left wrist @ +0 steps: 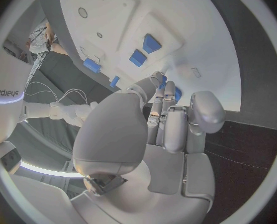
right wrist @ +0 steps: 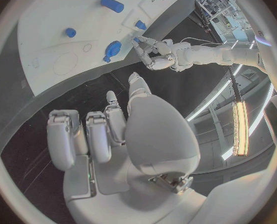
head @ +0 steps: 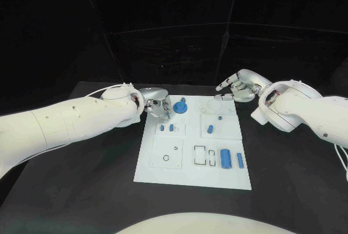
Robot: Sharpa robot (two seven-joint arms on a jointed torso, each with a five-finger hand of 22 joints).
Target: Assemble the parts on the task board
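Note:
The white task board (head: 190, 168) lies in the middle of the table. A round blue part (head: 181, 108) sits near its far left corner, with small blue pieces (head: 167, 128) and another (head: 210, 129) closer in. A blue cylinder (head: 226, 159) and a thin blue pin (head: 240, 161) lie at the near right. My left hand (head: 156, 107) reaches over the far left corner, its fingertips (left wrist: 158, 79) against a bit of blue beside the round part (right wrist: 111, 50); whether it is held is unclear. My right hand (head: 239, 87) hovers past the far right corner, holding nothing.
Several empty cut-outs (head: 199, 156) and a round hole (head: 167, 157) mark the near half of the board. Black table (head: 87, 183) surrounds the board on all sides. Both white arms come in over the table's far half.

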